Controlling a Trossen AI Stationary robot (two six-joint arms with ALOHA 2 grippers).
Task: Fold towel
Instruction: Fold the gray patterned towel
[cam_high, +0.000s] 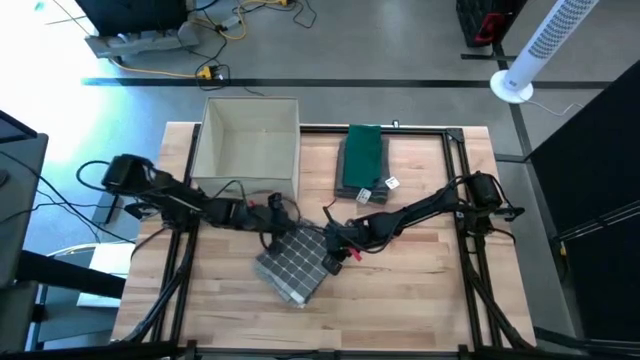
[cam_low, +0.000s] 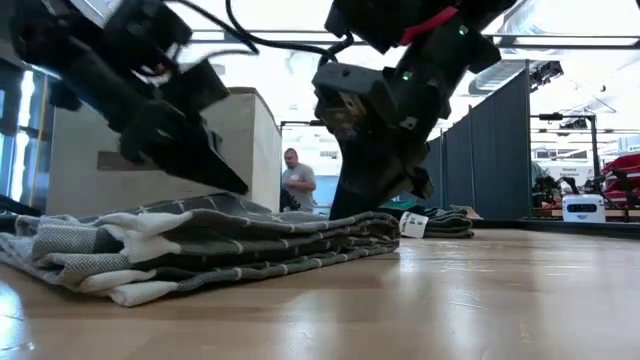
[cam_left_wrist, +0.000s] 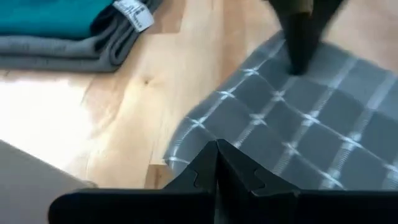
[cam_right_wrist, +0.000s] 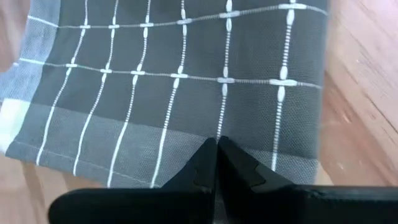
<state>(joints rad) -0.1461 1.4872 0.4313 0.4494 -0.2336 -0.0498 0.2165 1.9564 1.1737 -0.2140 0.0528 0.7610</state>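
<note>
A grey towel with a white check lies folded in several layers on the wooden table, near its middle. My left gripper is shut at the towel's far corner. My right gripper is shut at the towel's right edge. In the low view, the left gripper points down onto the towel's top, and the right gripper stands behind the towel's far side. No cloth shows between either pair of fingers. My left gripper has its shut fingertips slanting down from the table's left onto the top layer by the far corner; whether they touch or hover, I cannot tell. My right gripper points its shut fingers down at the top layer near the right edge; touch is likewise uncertain. The towel lies flat.
A beige open box stands at the far left of the table. A stack of folded towels, teal on grey, lies at the far middle with white tags beside it. A person stands in the room beyond. Bare wood lies toward the near and right edges.
</note>
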